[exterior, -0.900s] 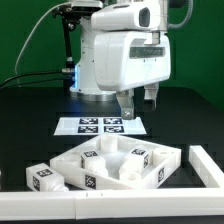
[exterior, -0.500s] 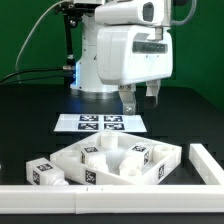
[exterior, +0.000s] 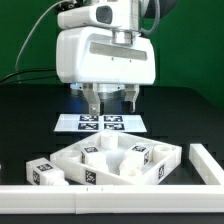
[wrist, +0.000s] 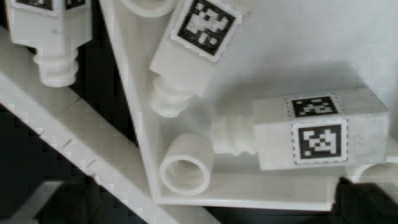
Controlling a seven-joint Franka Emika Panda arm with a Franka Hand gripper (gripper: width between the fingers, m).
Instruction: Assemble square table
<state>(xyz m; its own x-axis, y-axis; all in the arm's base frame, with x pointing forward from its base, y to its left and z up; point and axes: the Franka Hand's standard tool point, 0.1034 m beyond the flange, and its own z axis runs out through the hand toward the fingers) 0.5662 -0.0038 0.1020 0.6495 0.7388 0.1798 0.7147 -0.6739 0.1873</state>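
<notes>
White plastic slab of the square table (exterior: 160, 166) lay on the black bench (exterior: 30, 130), in front of the marker board (exterior: 100, 124). Tagged legs (exterior: 140, 155) lay inside its raised rim; one more leg (exterior: 45, 173) lay just beside it, at the exterior view's left. My gripper (exterior: 111, 100) hung above the white slab, fingers (exterior: 94, 100) spread wide, w/ nothing between them.
</notes>
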